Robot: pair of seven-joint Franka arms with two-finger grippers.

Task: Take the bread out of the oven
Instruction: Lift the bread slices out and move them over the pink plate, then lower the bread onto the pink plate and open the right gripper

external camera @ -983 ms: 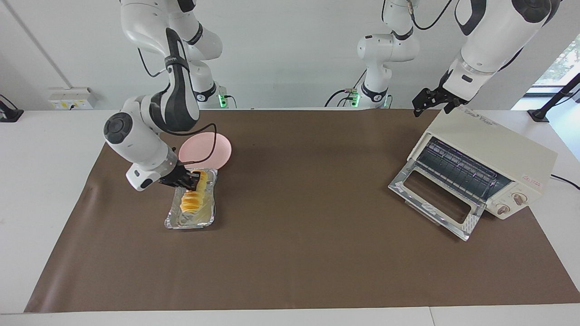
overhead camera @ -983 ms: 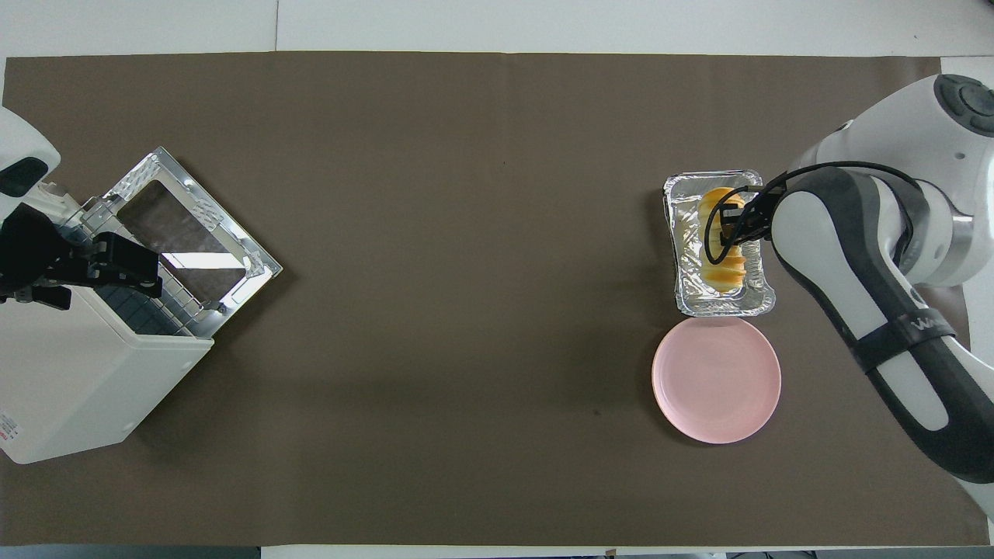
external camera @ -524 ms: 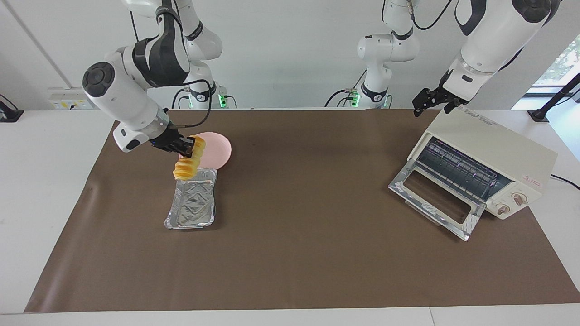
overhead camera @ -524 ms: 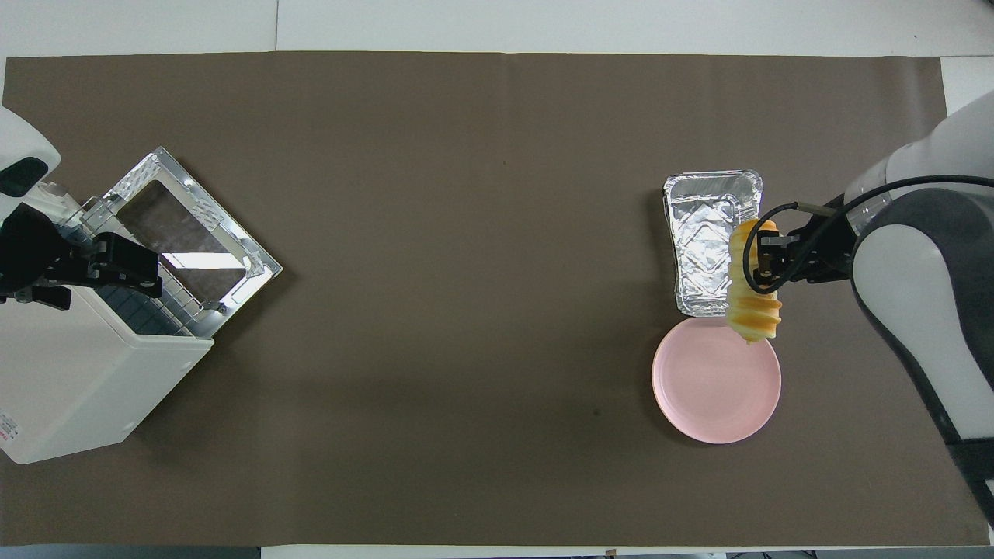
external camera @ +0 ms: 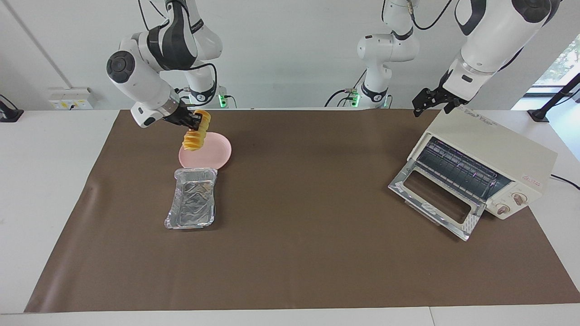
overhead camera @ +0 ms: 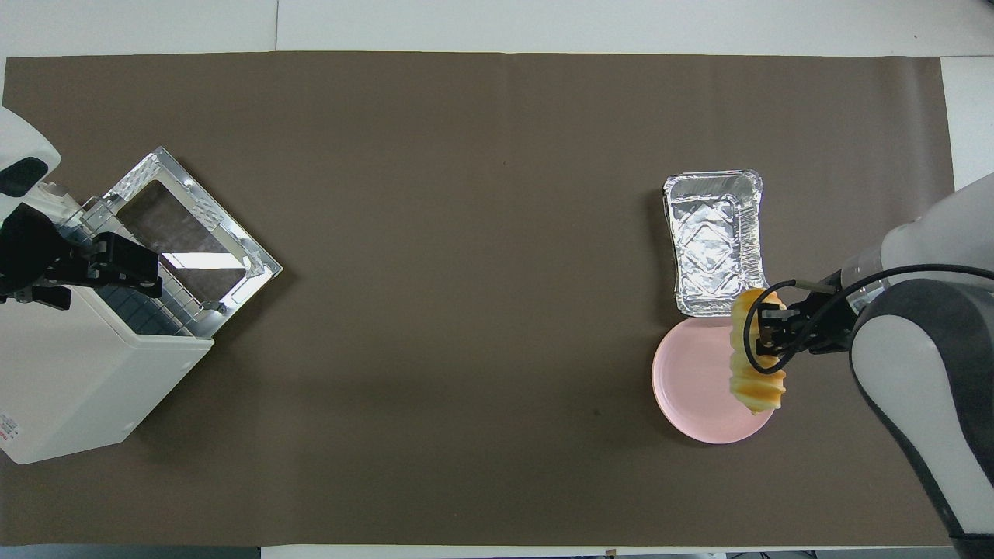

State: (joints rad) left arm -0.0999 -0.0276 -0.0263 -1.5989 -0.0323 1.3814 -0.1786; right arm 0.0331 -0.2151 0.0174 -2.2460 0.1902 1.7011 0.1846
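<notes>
Brown matting (external camera: pixel 299 253) covers the white table, with the oven (external camera: pixel 487 154) at the left arm's end, its glass door (external camera: pixel 435 199) lying open. Since a second ago the right gripper (external camera: pixel 195 121) has lifted the bread (external camera: pixel 195 135) out of the foil tray (external camera: pixel 192 199), now empty, and carried it up over the pink plate (external camera: pixel 213 156), fingers clamped on its upper end. The left gripper (external camera: pixel 430 102) waits unmoved above the oven's top; its fingers are wide apart.
</notes>
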